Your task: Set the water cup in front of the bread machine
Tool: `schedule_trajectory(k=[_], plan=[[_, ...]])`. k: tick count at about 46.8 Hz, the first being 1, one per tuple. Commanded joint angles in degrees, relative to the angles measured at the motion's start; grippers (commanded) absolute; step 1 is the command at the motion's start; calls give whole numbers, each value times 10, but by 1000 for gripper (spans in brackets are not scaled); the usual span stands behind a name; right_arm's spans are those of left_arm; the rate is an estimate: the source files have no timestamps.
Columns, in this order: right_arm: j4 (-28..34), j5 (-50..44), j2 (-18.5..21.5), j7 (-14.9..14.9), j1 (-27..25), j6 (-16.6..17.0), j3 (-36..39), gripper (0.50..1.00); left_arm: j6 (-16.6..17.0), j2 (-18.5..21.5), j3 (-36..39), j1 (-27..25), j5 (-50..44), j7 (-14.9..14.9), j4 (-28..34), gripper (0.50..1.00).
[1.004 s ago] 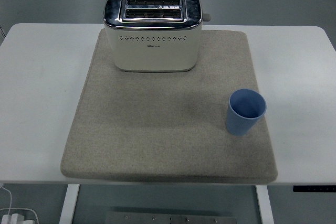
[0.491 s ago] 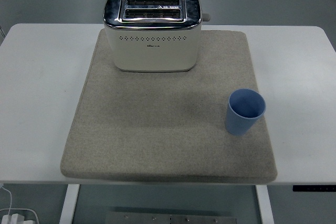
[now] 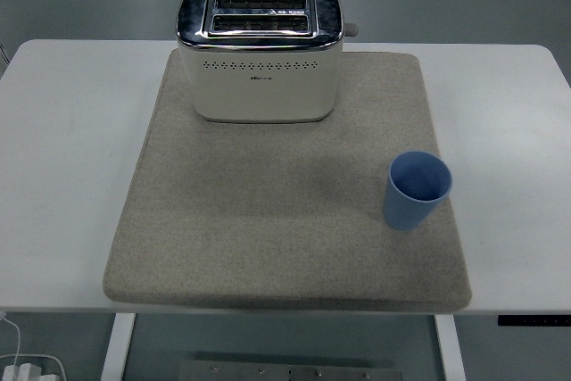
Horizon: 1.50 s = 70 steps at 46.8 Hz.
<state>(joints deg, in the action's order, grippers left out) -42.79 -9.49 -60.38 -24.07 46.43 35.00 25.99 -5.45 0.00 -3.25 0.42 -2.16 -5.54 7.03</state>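
Table (image 3: 62, 131): white, wide, its near edge running along the bottom of the view; bare on both sides.
Mat (image 3: 268, 220): grey-beige felt, roughly square, lying flat on the middle of the table, its near edge almost at the table's near edge.
Toaster (image 3: 260, 53): cream body with a chrome top and two slots, standing on the mat's far edge, left of centre.
Cup (image 3: 417, 190): blue, upright, open mouth up, on the mat near its right edge, well apart from the toaster.
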Motion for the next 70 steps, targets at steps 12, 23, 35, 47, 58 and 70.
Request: schedule_trajectory(k=[12, 23, 35, 47, 58, 70], plan=[[-1, 5, -1, -5, 2, 0, 1, 926, 0, 0, 0, 0, 0, 0, 0, 1000], [-17, 5, -2, -5, 2, 0, 2, 926, 0, 0, 0, 0, 0, 0, 0, 1000], [-39, 0, -6, -19, -4, 0, 4, 926, 0, 0, 0, 0, 0, 0, 0, 1000], [-39, -3, -5, -37, -23, 0, 6, 926, 0, 0, 0, 0, 0, 0, 0, 1000], [-38, -21, -3, -109, -65, 0, 6, 926, 0, 0, 0, 0, 0, 0, 0, 1000], [-39, -21, 30, -109, -97, 0, 7, 926, 0, 0, 0, 0, 0, 0, 0, 1000]])
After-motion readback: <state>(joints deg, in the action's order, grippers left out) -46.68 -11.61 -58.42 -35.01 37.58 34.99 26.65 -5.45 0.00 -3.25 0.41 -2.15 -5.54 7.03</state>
